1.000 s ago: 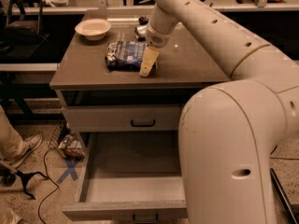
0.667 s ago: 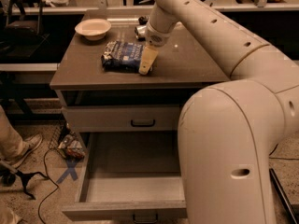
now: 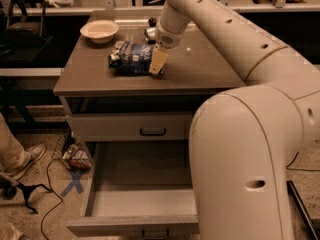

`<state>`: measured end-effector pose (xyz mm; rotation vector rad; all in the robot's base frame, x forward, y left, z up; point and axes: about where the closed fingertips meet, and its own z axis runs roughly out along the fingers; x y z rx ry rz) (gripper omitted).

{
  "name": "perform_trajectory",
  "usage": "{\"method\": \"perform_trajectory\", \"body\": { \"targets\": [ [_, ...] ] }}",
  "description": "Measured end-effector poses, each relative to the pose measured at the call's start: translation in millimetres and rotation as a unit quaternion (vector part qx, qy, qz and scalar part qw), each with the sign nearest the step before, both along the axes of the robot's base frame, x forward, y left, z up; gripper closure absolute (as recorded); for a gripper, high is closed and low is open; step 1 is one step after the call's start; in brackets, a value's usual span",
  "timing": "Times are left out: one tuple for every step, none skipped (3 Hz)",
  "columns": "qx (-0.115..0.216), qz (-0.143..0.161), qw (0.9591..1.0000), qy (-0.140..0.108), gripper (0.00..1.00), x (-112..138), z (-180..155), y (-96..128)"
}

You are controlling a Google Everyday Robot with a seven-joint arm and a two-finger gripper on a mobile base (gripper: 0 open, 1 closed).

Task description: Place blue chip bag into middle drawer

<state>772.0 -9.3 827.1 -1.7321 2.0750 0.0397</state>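
Observation:
The blue chip bag (image 3: 130, 56) lies flat on the brown cabinet top (image 3: 100, 79), dark blue foil with white print. My gripper (image 3: 157, 64) hangs from the big white arm and sits at the bag's right edge, one pale finger (image 3: 159, 62) touching or just over the bag. The middle drawer (image 3: 142, 189) is pulled open below, a deep grey box with a pale floor and nothing in it, its dark handle at the front edge. My arm covers its right side.
A white bowl (image 3: 100, 30) stands at the back left of the cabinet top. A shut upper drawer (image 3: 150, 126) with a black handle sits above the open one. A person's shoe (image 3: 25, 159), cables and a blue floor cross (image 3: 74, 183) are at the left.
My gripper has barely moved and is still at the bag's right edge. The bag has shifted a little to the left; the drawer has not moved.

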Motion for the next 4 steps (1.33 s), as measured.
{"method": "perform_trajectory", "body": {
  "targets": [
    [0.001, -0.001, 1.0000, -0.001, 1.00, -1, 3, -1],
    [0.037, -0.038, 0.9984, -0.021, 1.00, -28, 33, -32],
    [0.088, -0.105, 0.9890, -0.055, 1.00, -81, 82, -85],
    [0.110, -0.149, 0.9807, -0.061, 1.00, -133, 103, -127]
  ]
}}
